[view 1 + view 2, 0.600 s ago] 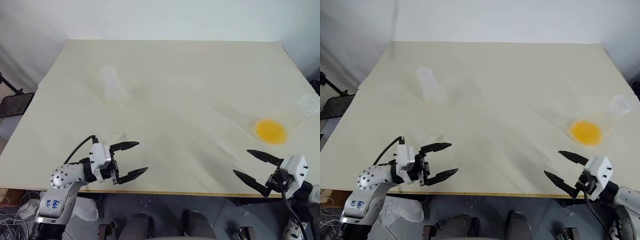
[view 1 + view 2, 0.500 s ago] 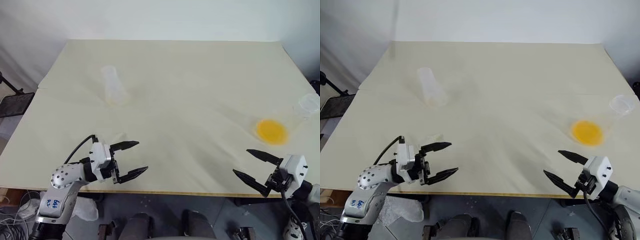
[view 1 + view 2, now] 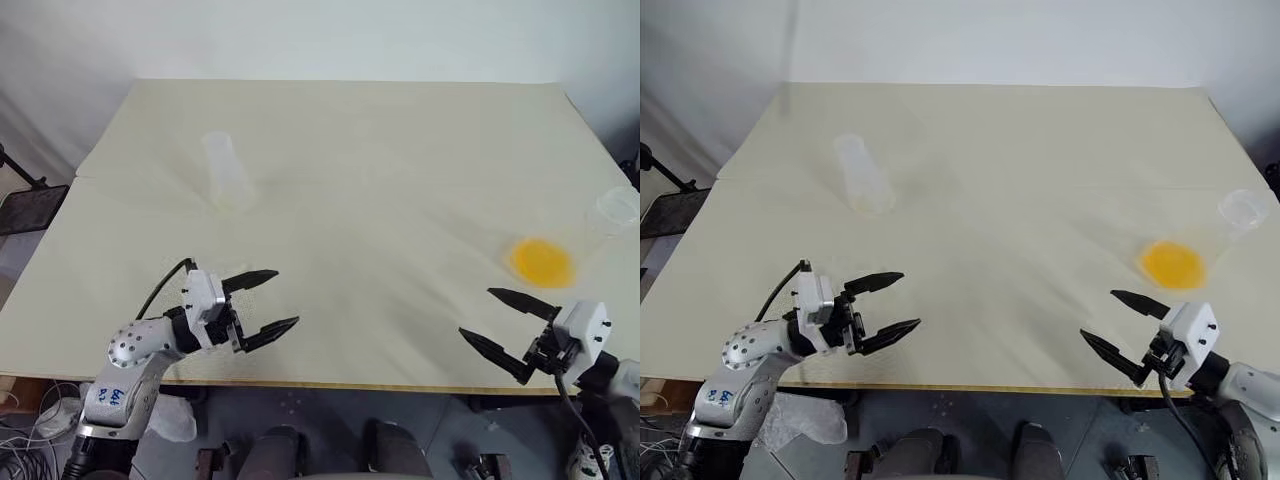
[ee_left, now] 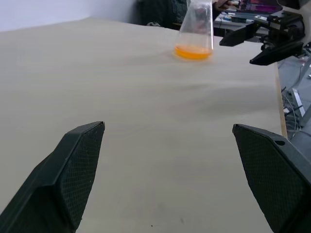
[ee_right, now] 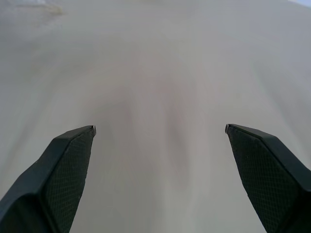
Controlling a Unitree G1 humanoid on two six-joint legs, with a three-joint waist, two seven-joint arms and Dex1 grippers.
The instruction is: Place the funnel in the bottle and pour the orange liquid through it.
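**Opening stage of the funnel-and-pour task.** The left gripper (image 3: pixel 286 297) hovers over the near edge of the table (image 3: pixel 380 130), its two black fingers spread wide and nothing between them. The right gripper (image 3: pixel 476 312) is at the near right corner, likewise spread wide and empty. Each points inward across the tabletop, and neither touches any vessel.

The orange liquid (image 3: pixel 541 260) lies just beyond the right gripper as a shallow layer in the bottom of a clear flask-shaped vessel (image 4: pixel 195 24), which stands upright near the table's right edge. The bottle (image 3: pixel 225 172), clear and apparently empty, stands upright on the far left of the table, well apart from the left gripper and from the liquid. The funnel, being nearly see-through, cannot be made out with confidence against the pale surface.

By this reading no step is yet done, since nothing is held and the bottle's neck is bare. The next move calls for finding and picking up the funnel, most likely with the left gripper as the nearer to the bottle. The grip on its rim should be light and its stem kept downward for seating in the narrow neck. The pour, probably for the right gripper, comes only after that.
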